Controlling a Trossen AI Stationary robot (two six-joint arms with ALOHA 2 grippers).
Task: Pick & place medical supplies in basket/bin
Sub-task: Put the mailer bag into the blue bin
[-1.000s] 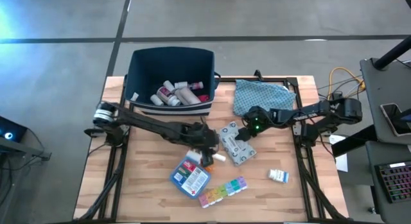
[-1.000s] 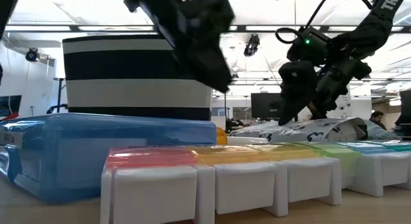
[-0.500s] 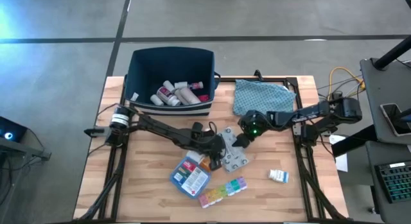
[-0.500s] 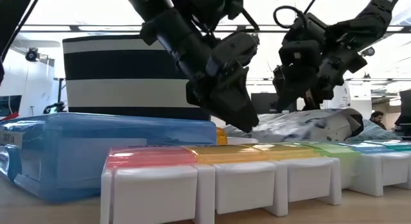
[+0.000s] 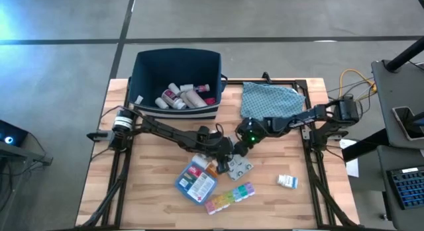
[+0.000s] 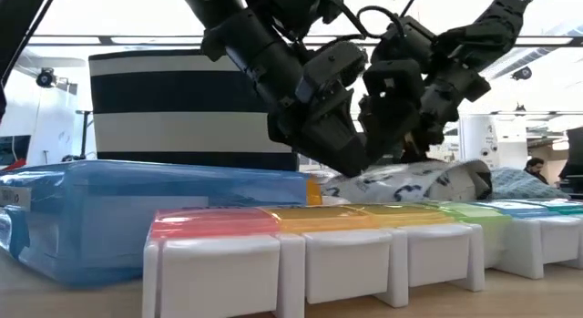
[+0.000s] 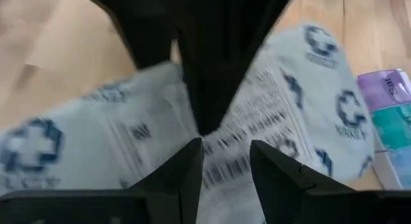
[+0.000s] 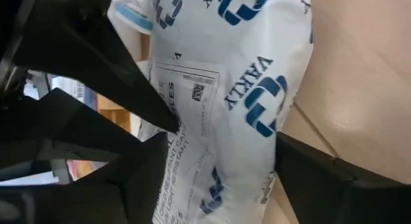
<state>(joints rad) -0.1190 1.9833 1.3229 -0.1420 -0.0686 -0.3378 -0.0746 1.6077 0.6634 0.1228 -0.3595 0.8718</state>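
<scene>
A: What is seen, from the largest thing down?

B: The worktop (image 5: pixel 159 191) is seen from above. The dark navy bin (image 5: pixel 177 62) is stood at its far edge, toward the left corner, with pill bottles (image 5: pixel 179 96) laid inside. A teal patterned cloth pouch (image 5: pixel 268 98) is spread along the far edge, toward the right corner.

A: And the thing being worked on?

B: The white wipes packet (image 5: pixel 240 167) is found near the middle of the worktop. It is met by both grippers from opposite sides.

A: How are the jaws set against it?

B: The left gripper (image 5: pixel 224 158) is pressed onto the packet's left end, its jaws drawn together with only a sliver between them; whether any of the wrapper is pinched cannot be told. The right gripper (image 5: pixel 242 143) is lowered onto the packet's far end with its jaws spread, and the packet (image 8: pixel 225 102) is seen lying between the two fingers (image 8: pixel 321 179).

A: What else is laid out?

B: The blue first-aid pouch (image 5: pixel 196 181) is laid just left of the packet. The rainbow pill organizer (image 5: pixel 230 197) is set toward the near edge. A small white pill bottle is placed toward the right edge.
</scene>
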